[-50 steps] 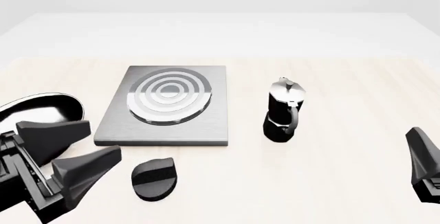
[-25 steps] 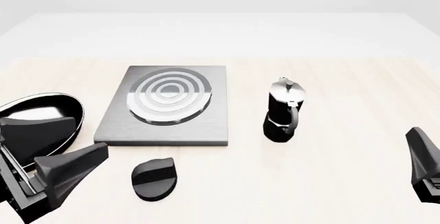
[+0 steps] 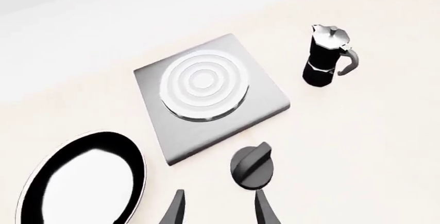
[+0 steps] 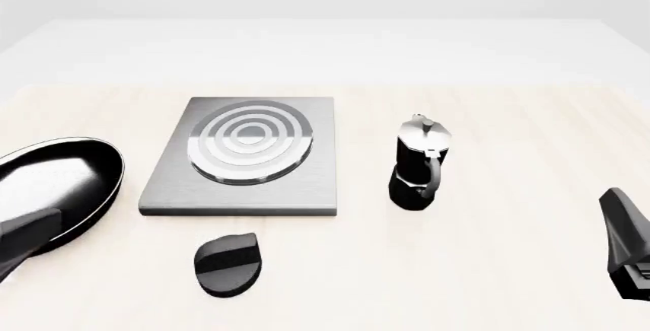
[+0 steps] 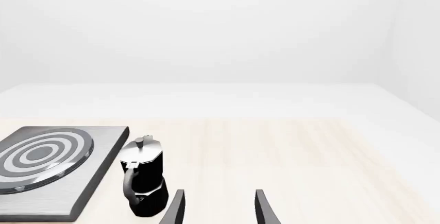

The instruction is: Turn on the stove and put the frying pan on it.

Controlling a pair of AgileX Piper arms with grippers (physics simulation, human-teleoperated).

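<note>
Front view: stove (image 4: 242, 167) lies flat on surface (image 4: 488, 270), burner rings toward far half. Frying pan (image 4: 56, 179) rests on surface just left of stove, apart from it; handle direction cannot be told, near end hidden by left gripper (image 4: 20, 241). Knob (image 4: 228, 265) sits near stove's near edge. Moka pot (image 4: 418, 163) upright right of stove. Left gripper jaws released, empty. Right gripper (image 5: 216, 208) jaws released, empty, near moka pot.

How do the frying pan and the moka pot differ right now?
The frying pan is wide, shallow and open, lying left of the stove; the moka pot is tall, narrow and upright to its right. The pan is black with a thin pale rim; the pot has a silver lid. Both are glossy black and rest on the table, ungripped.
</note>
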